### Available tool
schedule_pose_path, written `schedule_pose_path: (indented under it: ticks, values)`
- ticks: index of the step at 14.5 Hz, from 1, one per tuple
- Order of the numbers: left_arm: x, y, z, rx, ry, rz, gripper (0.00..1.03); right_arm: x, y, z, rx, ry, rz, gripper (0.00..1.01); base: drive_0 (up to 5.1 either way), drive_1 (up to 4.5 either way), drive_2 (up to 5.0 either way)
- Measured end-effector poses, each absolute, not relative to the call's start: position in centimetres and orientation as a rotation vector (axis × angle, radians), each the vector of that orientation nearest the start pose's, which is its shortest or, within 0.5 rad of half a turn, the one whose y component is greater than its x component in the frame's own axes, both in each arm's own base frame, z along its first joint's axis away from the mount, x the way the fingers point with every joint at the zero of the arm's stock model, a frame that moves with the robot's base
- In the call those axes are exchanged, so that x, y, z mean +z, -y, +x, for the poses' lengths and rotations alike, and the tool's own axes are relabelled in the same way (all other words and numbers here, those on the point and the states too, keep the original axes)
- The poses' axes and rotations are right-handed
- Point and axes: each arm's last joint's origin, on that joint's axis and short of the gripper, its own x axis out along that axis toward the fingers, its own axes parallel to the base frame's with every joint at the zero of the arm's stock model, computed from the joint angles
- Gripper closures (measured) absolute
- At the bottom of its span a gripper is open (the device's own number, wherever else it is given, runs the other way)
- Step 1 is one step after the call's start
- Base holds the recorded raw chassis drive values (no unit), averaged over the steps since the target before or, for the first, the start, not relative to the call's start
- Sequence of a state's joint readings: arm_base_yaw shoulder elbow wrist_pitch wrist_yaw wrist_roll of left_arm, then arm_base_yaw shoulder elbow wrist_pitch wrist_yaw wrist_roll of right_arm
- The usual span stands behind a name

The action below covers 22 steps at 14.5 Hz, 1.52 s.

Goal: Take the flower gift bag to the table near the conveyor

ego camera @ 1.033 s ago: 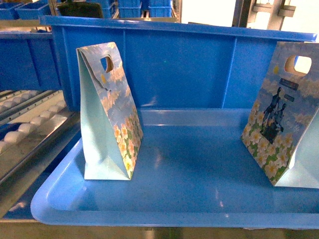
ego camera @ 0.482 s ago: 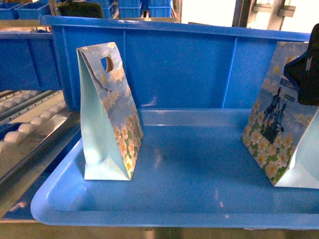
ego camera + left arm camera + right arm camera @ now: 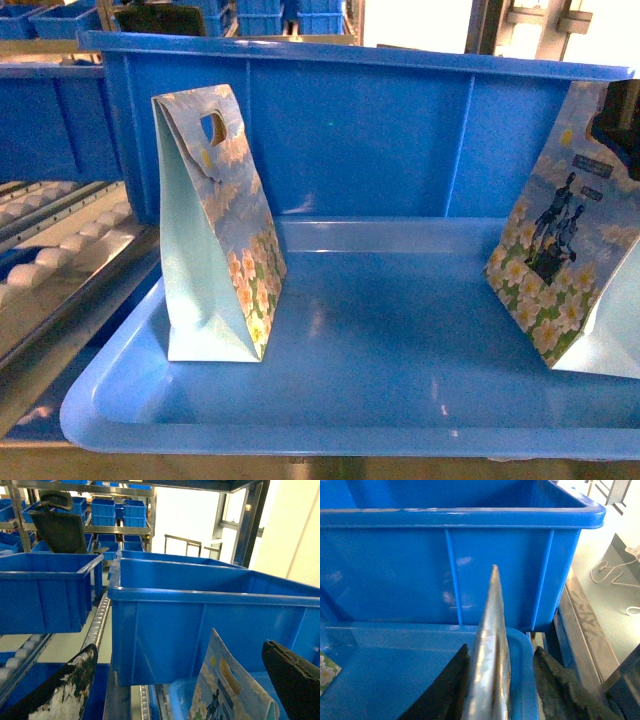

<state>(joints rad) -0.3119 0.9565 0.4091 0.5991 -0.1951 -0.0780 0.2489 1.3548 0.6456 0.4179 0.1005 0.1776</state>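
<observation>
A shallow blue plastic tray [image 3: 330,410] holds two flower gift bags, both standing upright on its floor and well apart. The left gift bag [image 3: 215,235] stands near the tray's left rim, its pale blue gusset turned toward the head camera and its printed face slanting away to the right. The right gift bag [image 3: 570,265] stands at the tray's right side, partly cut off by the picture's edge.

Behind the tray, a deep blue plastic bin [image 3: 350,130] rises as a wall; nothing of its contents shows. More blue bins [image 3: 47,587] sit on the conveyor [image 3: 60,255], whose white rollers slope along steel tracks to the left of the tray.

The right gift bag is a tall paper bag that narrows to a folded top with a die-cut handle hole. Its face is printed with white and yellow flowers low down, sky-blue above, a dark figure motif in the middle and a small dark label over it.

The right hand [image 3: 497,680] has its two dark fingers set on either side of this bag's top edge, which shows edge-on as a thin shiny sheet between them; they lie very close to the paper, still closing on it. The left hand [image 3: 175,680] is wide open and holds nothing, with the left gift bag's top showing between its fingers.
</observation>
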Motion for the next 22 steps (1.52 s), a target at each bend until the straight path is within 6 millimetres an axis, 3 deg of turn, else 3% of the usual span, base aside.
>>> schedule_pose_path:
  ticks: [3,4,6,9,11,13,18,22]
  values:
    - [24.8,5.7,19.6,-0.118,0.046,-0.091,0.05,21.7,-7.0,26.4,0.132,-0.278,0.111,0.96,0.0,0.0,0.0]
    - [24.8,5.7,19.6,-0.119,0.045,-0.091,0.05,21.7,-7.1,25.8,0.154,-0.272,0.113,0.99,0.0,0.0,0.0]
    - [24.8,5.7,19.6,-0.118,0.046,-0.091,0.05,21.8,-7.1,25.3,0.171,-0.266,0.115,0.99,0.0,0.0,0.0]
    - [24.8,5.7,19.6,-0.119,0.045,-0.091,0.05,22.5,-7.2,22.7,0.207,-0.231,0.132,0.99,0.0,0.0,0.0]
    - [24.8,5.7,19.6,-0.118,0.046,-0.091,0.05,25.7,-7.1,19.8,0.244,-0.115,0.164,0.99,0.0,0.0,0.0]
    - [24.8,5.7,19.6,-0.118,0.046,-0.091,0.05,27.4,-6.3,17.8,0.235,-0.063,0.172,0.99,0.0,0.0,0.0]
    - [24.8,5.7,19.6,-0.119,0.045,-0.091,0.05,30.1,-3.4,13.4,0.148,0.071,0.143,0.99,0.0,0.0,0.0]
    - [24.8,5.7,19.6,-0.119,0.046,-0.09,0.05,26.8,-0.8,10.0,0.04,0.041,0.063,0.99,0.0,0.0,0.0]
